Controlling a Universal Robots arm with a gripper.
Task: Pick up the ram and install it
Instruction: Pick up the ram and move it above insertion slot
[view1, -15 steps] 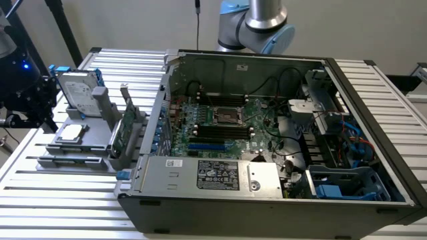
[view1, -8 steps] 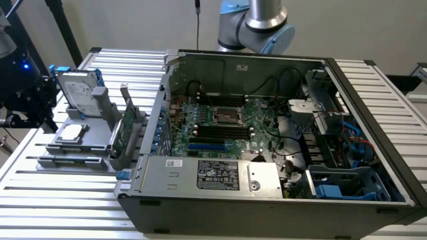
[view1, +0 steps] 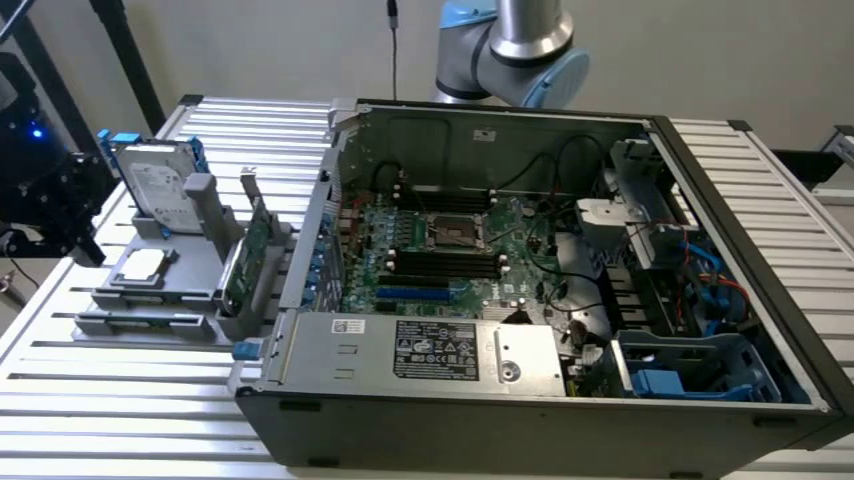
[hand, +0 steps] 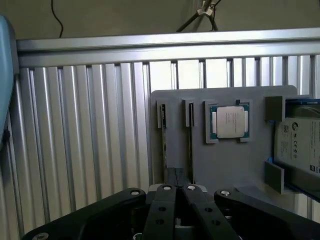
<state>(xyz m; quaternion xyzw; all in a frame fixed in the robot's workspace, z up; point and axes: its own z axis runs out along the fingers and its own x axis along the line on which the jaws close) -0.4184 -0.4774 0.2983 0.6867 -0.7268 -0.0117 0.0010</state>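
Gripper (hand: 177, 180) sits closest to the wrist camera. I read both fingers (hand: 162, 210) as pressed together with nothing between them. It points at the slotted part of the holder (hand: 225, 165), and its tips overlap the holder's near edge. I cannot tell its height above the holder.

Just past the fingertips, two boards stand on edge in parallel slots. I judge the ram (hand: 163, 137) to be the one in the slot farther from the CPU (hand: 230, 121). A similar thin board (hand: 190, 140) stands in the slot next to the CPU. The edge-on view does not let me confirm what each board is. The gripper lines up between the two boards, touching neither, so the ram is just off its centreline.

Handling, as I judge it:
- Weight: light.
- Stiffness: rigid along its length but thin, so it should not be twisted or bent.
- Fragility: the chips on the faces and the contacts on the lower edge are delicate.
- Surface: smooth board, so a loose pinch may slip.
- Hold: across the two flat faces near mid-length on the upper edge, so that it lifts level out of its slot.

Beside the CPU, the drive (hand: 300, 145) stands at the holder's end. The holder rests on the slatted table (hand: 75, 140).

Farther off, the open case (view1: 534, 430) lies to the exterior view's right of the holder. Its motherboard (view1: 521, 225) faces up, with long black slots (view1: 447, 265) on it.
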